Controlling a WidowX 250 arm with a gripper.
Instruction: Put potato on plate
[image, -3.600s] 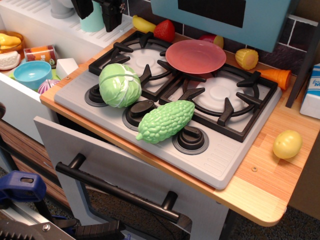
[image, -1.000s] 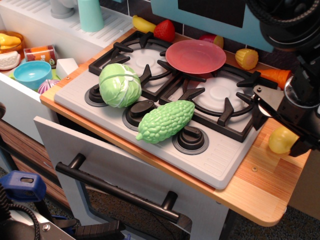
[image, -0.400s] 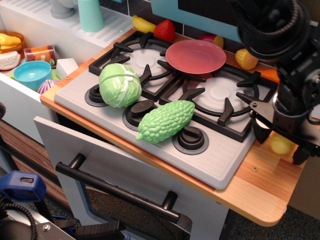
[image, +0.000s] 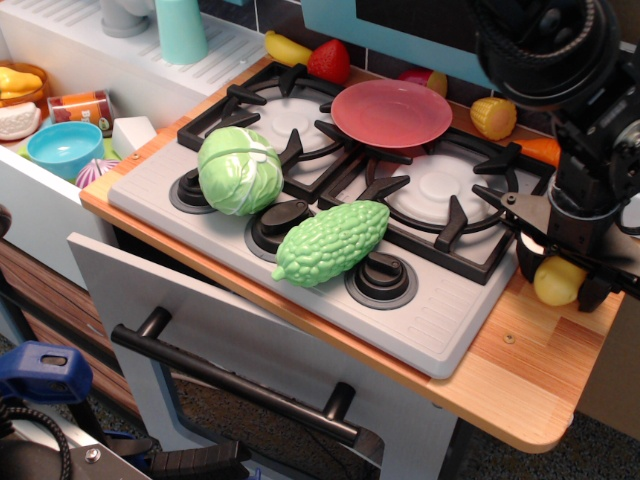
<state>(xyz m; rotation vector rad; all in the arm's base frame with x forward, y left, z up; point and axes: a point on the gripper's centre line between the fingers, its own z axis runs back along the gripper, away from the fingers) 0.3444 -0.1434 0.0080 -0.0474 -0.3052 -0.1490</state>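
Observation:
The potato (image: 556, 283), a small pale-yellow egg shape, is at the right on the wooden counter (image: 520, 370), just beside the stove's right edge. My gripper (image: 560, 278) has come down from above and its two black fingers press against the potato's left and right sides, shut on it. The potato is still at counter level. The pink-red plate (image: 391, 112) lies flat on the back burner grates, up and to the left of the gripper, with nothing on it.
A green cabbage (image: 239, 170) and a bumpy green gourd (image: 332, 241) lie on the stove front. A corn piece (image: 493, 117) and a carrot (image: 548, 150) lie behind the stove. A light-blue bowl (image: 64, 148) sits in the sink at left. The counter edge is close on the right.
The arm came in from the upper right and lowered over the potato. In the last half second the fingers closed in from a wide stance onto the potato's sides.

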